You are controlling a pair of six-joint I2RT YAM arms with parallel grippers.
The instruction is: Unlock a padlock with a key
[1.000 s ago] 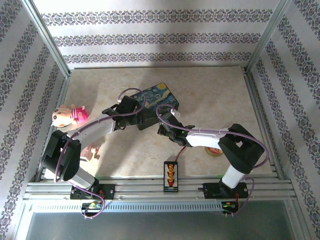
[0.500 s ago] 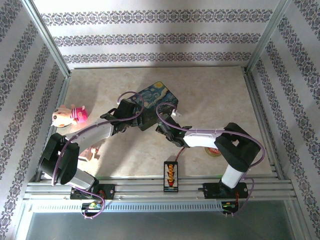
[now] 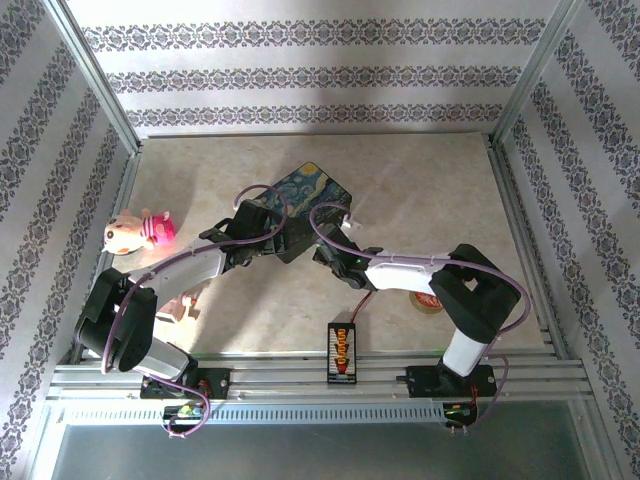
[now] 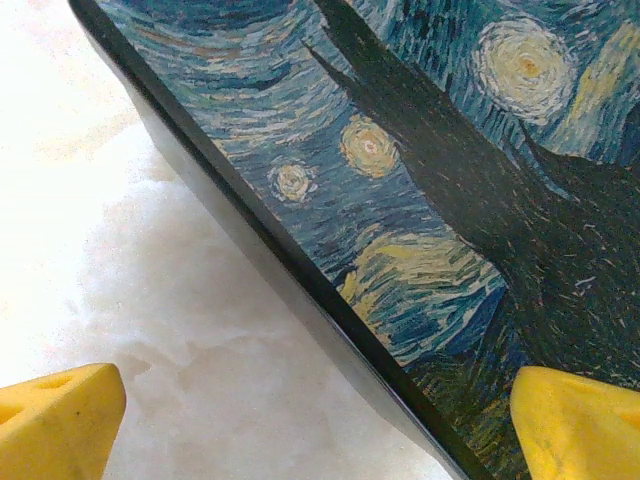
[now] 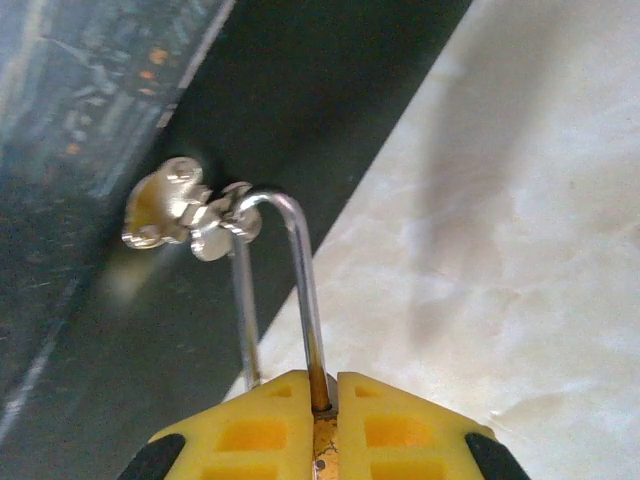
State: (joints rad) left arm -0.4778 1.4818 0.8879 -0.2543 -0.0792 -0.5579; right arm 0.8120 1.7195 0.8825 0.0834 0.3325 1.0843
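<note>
The right gripper [image 5: 322, 405] is clenched on the padlock [image 5: 308, 310], with a sliver of its brass body pinched between the yellow pads, right against the dark side wall of the Starry Night painted box [image 4: 430, 200]. The thin silver shackle runs from the pads and curves over at the box's small silver clasp [image 5: 180, 212], touching it. The left gripper [image 4: 315, 425] is spread wide and holds nothing, one yellow fingertip over the box's lid and the other off its edge.
</note>
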